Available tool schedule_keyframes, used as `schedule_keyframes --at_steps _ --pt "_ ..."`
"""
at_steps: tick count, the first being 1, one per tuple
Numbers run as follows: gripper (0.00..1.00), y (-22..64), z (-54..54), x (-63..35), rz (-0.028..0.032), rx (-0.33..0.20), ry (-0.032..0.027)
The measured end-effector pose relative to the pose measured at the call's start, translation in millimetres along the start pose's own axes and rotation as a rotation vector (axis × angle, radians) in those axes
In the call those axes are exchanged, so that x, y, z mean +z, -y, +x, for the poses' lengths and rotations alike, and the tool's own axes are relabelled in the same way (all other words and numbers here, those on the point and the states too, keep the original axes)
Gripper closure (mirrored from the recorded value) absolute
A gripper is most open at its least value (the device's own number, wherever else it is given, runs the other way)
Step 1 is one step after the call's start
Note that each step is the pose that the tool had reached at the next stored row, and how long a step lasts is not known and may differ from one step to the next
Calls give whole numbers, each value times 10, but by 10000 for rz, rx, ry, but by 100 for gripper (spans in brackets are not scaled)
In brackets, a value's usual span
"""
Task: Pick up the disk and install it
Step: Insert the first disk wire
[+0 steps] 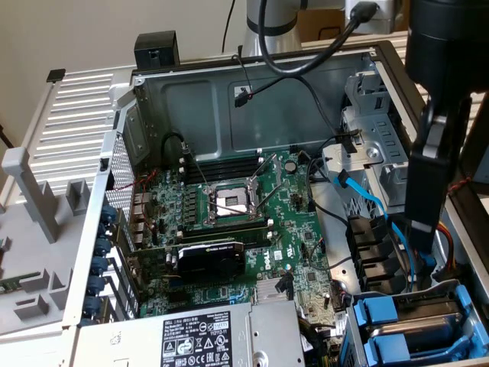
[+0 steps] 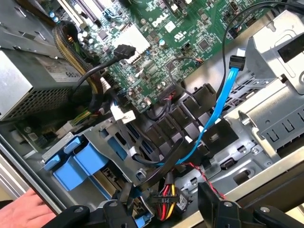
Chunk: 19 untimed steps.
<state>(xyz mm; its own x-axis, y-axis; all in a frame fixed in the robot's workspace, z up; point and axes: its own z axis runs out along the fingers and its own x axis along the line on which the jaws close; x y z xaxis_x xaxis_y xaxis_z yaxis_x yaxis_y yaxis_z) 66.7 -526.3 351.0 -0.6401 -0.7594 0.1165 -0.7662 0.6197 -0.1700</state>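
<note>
Here, flat grey disk, blue plastic frame, hand open

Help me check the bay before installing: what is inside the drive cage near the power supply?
The drive cage holds blue plastic carrier frames with grey metal between them. Deeper slots are hidden by the cage wall and cables.

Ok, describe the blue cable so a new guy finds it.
Start at the open computer case, on the exterior view's right, beside the green motherboard. There a flat light-blue cable runs past the black brackets. Its neighbours are black cables and red-and-yellow wires.
</note>
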Motion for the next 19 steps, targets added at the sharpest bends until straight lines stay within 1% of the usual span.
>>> schedule_keyframes --at_steps 2,4,5,6,10,14,19 --pt "35 -1 -2 4 -26 -9 -26" --pt "37 -4 -5 6 -50 -15 -43" --pt "37 -5 -7 5 -53 -15 -45" --pt "44 -4 -8 6 -54 -16 -45" --pt "44 23 -32 7 -61 -17 -53" --pt "44 34 -35 9 -121 -13 -101" --pt "44 36 -34 9 -145 25 -125"
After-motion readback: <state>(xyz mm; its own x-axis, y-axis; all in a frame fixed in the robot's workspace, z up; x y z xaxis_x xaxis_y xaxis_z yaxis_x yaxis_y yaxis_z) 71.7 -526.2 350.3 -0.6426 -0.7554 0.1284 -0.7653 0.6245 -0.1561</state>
